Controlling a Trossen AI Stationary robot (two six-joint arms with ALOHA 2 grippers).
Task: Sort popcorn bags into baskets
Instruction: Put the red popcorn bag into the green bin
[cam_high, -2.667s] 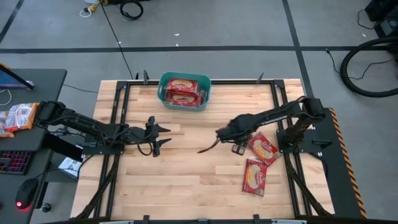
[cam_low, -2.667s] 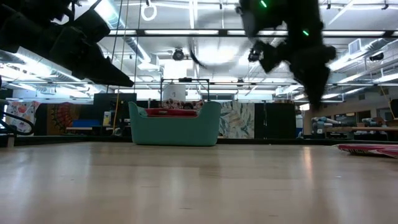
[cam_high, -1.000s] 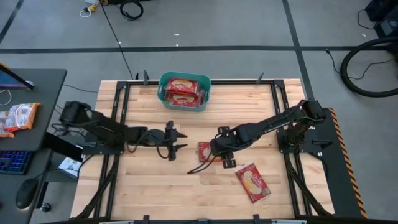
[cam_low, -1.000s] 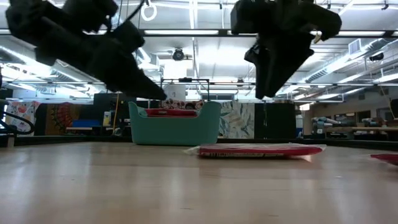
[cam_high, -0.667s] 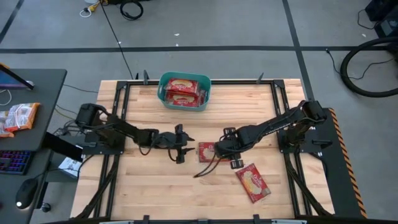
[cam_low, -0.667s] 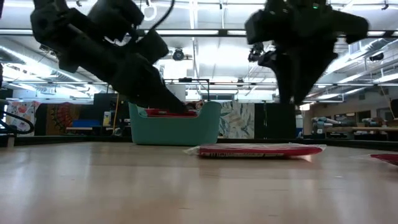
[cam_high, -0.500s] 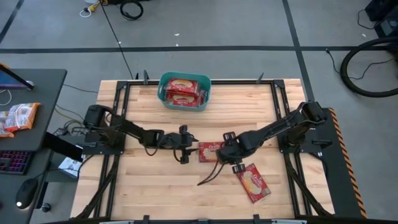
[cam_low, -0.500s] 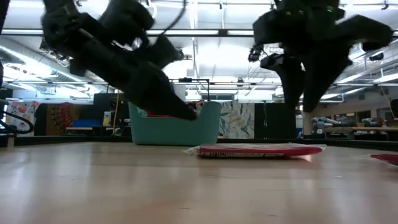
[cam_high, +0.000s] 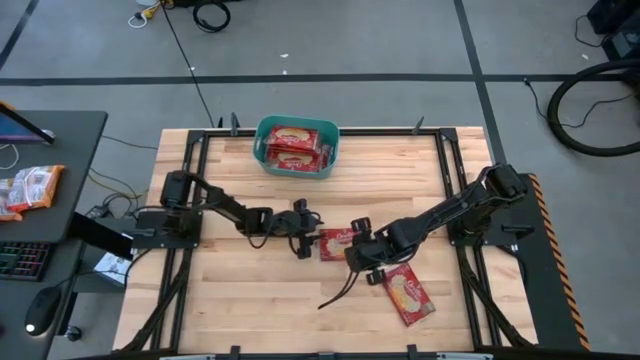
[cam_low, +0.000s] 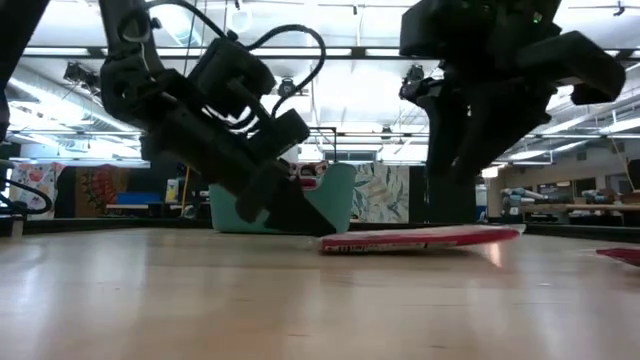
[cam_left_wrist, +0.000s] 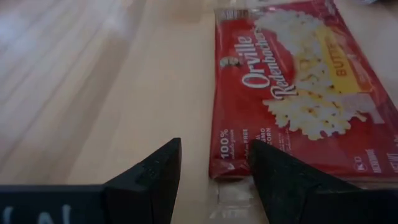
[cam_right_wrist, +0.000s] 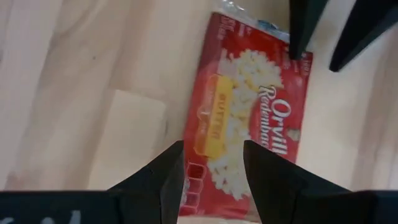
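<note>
Left gripper (cam_high: 304, 243) open at the end of a popcorn bag (cam_high: 338, 243); right gripper (cam_high: 356, 257) open above it

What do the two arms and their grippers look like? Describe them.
Both arms are dark, slim and jointed, with black cables looping along them. The left gripper and right gripper each end in two matte black, wedge-shaped fingers. No markings are readable.

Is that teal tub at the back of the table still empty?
No, the teal tub already holds red popcorn bags, seen from above.
</note>
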